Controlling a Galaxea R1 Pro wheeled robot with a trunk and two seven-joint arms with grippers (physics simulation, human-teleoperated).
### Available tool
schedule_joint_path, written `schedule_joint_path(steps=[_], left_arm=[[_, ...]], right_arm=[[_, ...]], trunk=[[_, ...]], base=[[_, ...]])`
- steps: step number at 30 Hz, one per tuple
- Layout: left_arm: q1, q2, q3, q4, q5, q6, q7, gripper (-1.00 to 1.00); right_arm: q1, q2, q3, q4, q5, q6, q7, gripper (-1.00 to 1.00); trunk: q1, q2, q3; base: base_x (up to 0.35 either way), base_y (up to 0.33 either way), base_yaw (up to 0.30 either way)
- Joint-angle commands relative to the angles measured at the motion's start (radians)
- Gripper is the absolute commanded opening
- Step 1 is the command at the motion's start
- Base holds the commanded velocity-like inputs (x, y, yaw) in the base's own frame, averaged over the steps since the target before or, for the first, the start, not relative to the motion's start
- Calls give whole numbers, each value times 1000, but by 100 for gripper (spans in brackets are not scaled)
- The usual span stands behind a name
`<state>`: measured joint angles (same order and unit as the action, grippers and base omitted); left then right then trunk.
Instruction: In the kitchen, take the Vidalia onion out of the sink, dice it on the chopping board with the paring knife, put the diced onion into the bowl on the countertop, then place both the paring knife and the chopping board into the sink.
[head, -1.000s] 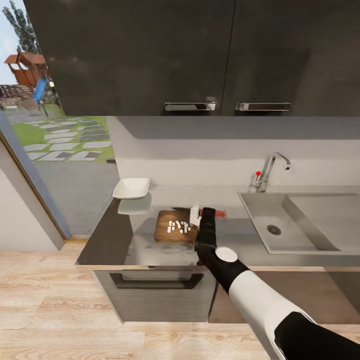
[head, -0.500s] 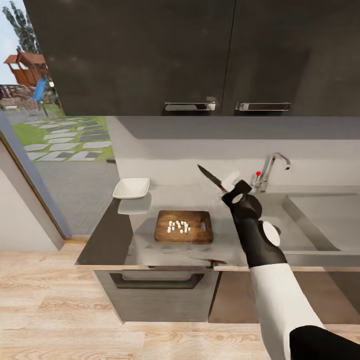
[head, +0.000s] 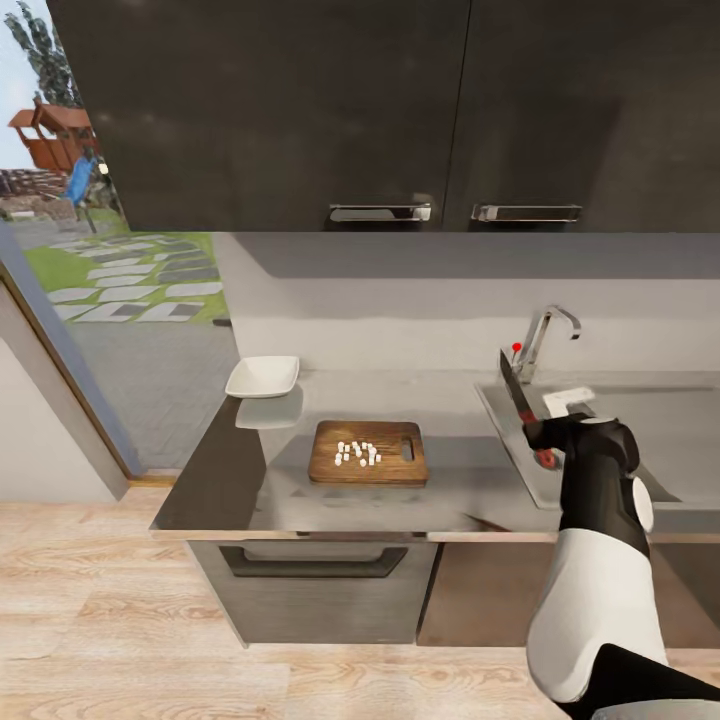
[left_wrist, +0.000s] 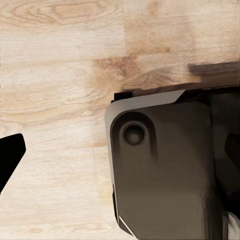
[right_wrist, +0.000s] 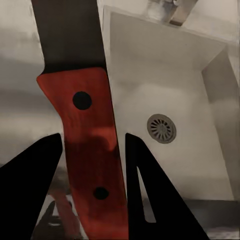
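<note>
Here, diced onion (head: 358, 453) on board (head: 330, 465), grey countertop (head: 300, 500), perhaps glossy.

**A home kitchen beside a garden door**

This was a domestic kitchen. A grey sink (head: 600, 440) with a curved chrome tap (head: 545, 335) was set into the countertop (head: 250, 480). Dark wall cabinets (head: 380, 110) with metal handles hung above the sink, and a drawer sat below. Well left of the sink, glazing (head: 90, 230) showed lawn, stepping stones and a playground. The floor (head: 120, 610) was pale wood.
</note>
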<state>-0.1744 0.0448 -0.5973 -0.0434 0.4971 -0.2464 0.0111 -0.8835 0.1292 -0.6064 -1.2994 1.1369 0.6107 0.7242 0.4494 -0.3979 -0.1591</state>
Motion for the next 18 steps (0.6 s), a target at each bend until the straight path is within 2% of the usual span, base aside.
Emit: schedule_joint_path(steps=[1,10,12,15,18], left_arm=[[-1,0,-9,0,8,-6,1,100],[-1,0,-9,-1,6,-18,1,100],[-1,0,-9,0,7,-38,1,100],[-1,0,-9,1,7,-82,1,100],[-1,0,-9,2,8,-100,1,100]], right_arm=[[-2,1,-15,-1,9,-3,11,-100],[-2,-8,-40,-1,8,-11,14,-100],[-2,-13,-65,-1,6,-12,14,-100],[-2,-16,-124,-3,6,-12,16,-100],[-2,-18,-145,-4,6,-12,15,-100]], trunk=[[1,-2,-2],[1,-2,-2],[1,-2,-2],[1,-2,-2],[1,-2,-2]], base=[[0,0,0],[0,0,0],[0,0,0],[0,0,0],[0,0,0]])
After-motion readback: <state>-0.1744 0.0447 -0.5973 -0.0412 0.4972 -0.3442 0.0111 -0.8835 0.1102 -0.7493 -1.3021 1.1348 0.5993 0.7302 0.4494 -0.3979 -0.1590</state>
